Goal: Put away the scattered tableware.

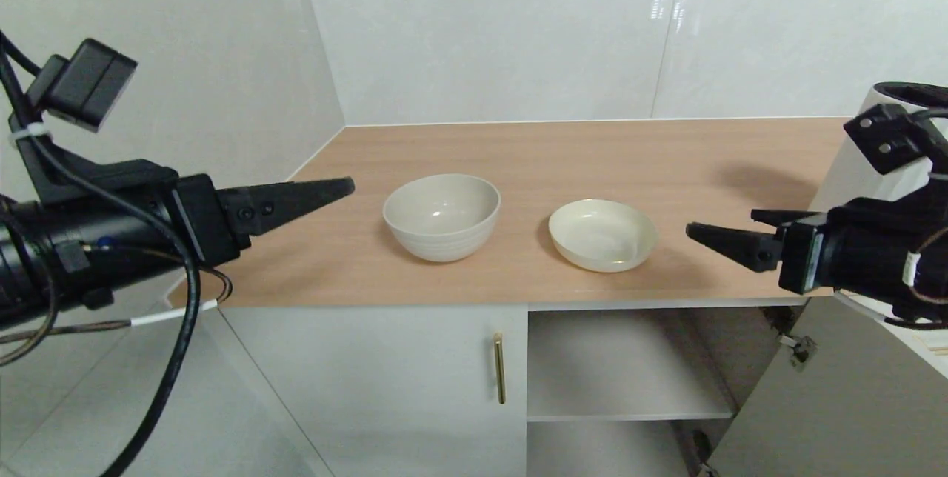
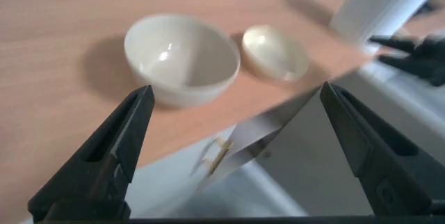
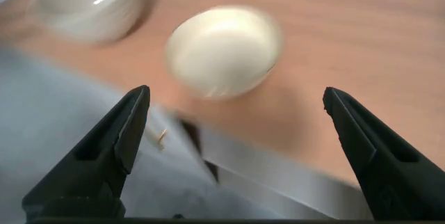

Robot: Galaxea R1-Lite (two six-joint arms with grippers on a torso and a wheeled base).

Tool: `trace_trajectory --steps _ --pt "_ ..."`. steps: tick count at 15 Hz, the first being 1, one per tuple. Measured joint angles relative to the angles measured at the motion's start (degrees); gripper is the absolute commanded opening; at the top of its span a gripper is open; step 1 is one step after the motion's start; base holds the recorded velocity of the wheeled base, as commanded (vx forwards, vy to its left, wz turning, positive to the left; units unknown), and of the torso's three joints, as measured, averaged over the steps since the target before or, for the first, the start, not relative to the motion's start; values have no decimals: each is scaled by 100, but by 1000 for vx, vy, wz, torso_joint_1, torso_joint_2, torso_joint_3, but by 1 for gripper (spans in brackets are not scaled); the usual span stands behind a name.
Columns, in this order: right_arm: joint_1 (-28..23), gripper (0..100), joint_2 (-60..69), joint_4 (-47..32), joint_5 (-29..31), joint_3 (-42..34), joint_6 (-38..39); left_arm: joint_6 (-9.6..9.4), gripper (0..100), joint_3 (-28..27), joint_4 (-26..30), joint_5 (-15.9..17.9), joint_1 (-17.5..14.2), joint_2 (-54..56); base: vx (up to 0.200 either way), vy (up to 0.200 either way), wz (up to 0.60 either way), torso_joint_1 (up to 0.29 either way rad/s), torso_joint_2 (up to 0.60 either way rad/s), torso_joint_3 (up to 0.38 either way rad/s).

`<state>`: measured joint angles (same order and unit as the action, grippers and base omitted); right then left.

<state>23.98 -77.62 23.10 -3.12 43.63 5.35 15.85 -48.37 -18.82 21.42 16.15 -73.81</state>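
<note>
Sitting side by side but apart on the wooden tabletop (image 1: 563, 151) are a deep bowl (image 1: 441, 216) and, to its right, a shallow bowl (image 1: 603, 234). The left tool (image 1: 346, 187) hangs just left of the deep bowl, jaws spread wide and empty. The right tool (image 1: 695, 232) hangs near the shallow bowl's right side, likewise spread wide, gripping nothing. Below, the cabinet's right compartment (image 1: 622, 366) stands open, showing a shelf.
</note>
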Motion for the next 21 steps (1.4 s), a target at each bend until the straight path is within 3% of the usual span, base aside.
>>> trace_trajectory --steps 2,4,5,9,13,18,21 --pt "-34 100 -289 -1006 283 1019 622 594 100 -905 939 -12 -30 -184 0 0 0 0 0 0" --pt "-37 100 -603 -1755 544 1769 1169 902 100 -1725 2270 -78 -111 -341 0 0 0 0 0 0" --pt "-41 100 -756 -1943 847 1971 1252 976 100 -1998 2703 -268 -141 -422 0 0 0 0 0 0" --pt "77 100 -1061 -2076 1579 2172 1293 1058 100 -2255 2719 -961 -174 -870 0 0 0 0 0 0" --pt "208 100 -1152 -2072 1629 2149 1293 1209 100 -2321 2235 -1910 82 -1681 0 0 0 0 0 0" --pt "269 100 -1169 -2043 1631 2076 1298 1196 100 -2348 2197 -2309 388 -2403 0 0 0 0 0 0" --pt "325 100 -1191 -2032 1631 2050 1301 1214 100 -2417 2191 -2333 418 -2671 0 0 0 0 0 0"
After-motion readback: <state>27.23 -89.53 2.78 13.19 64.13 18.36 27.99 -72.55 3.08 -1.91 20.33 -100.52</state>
